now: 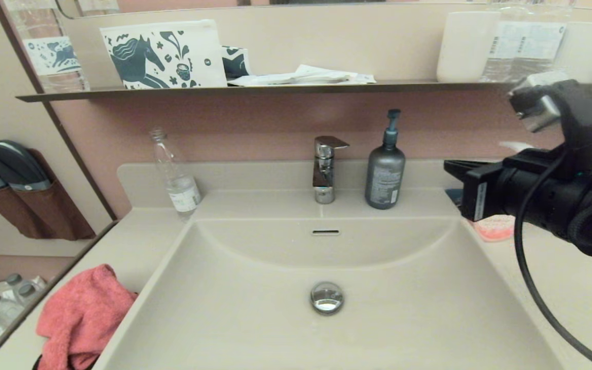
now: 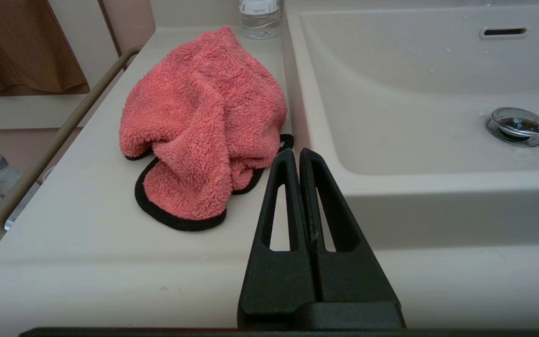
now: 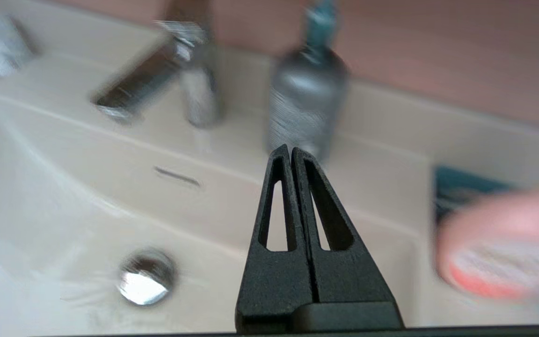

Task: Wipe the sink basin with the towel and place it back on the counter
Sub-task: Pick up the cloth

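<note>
No legible writing; towel [image 2: 204,121] lies on counter [image 2: 77,243]

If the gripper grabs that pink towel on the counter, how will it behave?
The towel lies crumpled in soft folds, so it will probably hang limp and drape. Its fuzzy pile should grip well, not slip. It looks light, and pushed along the counter it would likely bunch.

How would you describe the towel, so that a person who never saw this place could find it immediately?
Start at the sink basin and go to the counter on its left side. The towel lies crumpled there near the front edge. It is the only soft thing: coral-pink, fuzzy, with a black border, unlike the clear bottle behind it.
</note>
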You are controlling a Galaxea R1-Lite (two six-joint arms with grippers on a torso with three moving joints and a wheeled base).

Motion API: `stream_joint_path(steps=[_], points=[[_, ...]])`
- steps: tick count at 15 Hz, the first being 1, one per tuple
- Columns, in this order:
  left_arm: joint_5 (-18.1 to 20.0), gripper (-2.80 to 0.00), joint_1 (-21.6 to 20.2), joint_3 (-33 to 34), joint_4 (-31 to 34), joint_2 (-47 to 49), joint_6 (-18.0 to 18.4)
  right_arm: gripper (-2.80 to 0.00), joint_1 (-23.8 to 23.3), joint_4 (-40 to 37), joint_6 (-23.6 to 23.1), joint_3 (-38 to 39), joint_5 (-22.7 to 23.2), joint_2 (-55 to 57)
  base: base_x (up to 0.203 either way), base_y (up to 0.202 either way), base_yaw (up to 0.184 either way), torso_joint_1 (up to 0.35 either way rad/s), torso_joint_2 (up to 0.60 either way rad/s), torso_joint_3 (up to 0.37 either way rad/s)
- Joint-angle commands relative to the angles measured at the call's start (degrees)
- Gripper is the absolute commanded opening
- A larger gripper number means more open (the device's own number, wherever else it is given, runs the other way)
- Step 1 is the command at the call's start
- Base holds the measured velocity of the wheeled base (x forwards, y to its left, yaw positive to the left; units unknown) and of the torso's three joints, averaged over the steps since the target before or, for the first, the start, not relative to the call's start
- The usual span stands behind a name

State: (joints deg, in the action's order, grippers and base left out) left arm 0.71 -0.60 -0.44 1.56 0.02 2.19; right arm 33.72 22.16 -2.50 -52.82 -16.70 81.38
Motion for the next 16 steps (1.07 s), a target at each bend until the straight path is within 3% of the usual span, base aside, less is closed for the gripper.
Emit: stream_joint_path(steps=[1,7,12,16], points=[[0.0,-2.80,0.0,0.0,0.0,0.0,0.0,-2.80,-3.1,0.2,0.0,3.9,-0.1,-5.2,0.000,0.000,0.000,0.000,0.00,0.000],[0.0,-2.80,0.0,0.0,0.0,0.0,0.0,-2.80,-10.9,0.3,-0.1,12.7,0.2,-12.4,0.000,0.000,0.000,0.000,0.00,0.000],[0.0,-2.80,0.0,0.0,0.0,0.0,0.0,-2.80,-24.7,0.3,0.0,15.7,5.0,-16.9,0.000,0.000,0.000,0.000,0.00,0.000],[0.0,-2.80,0.0,0.0,0.0,0.0,0.0,-2.80,-29.9,0.2,-0.2,20.6,4.3,-22.0,0.000,0.000,0.000,0.000,0.00,0.000]])
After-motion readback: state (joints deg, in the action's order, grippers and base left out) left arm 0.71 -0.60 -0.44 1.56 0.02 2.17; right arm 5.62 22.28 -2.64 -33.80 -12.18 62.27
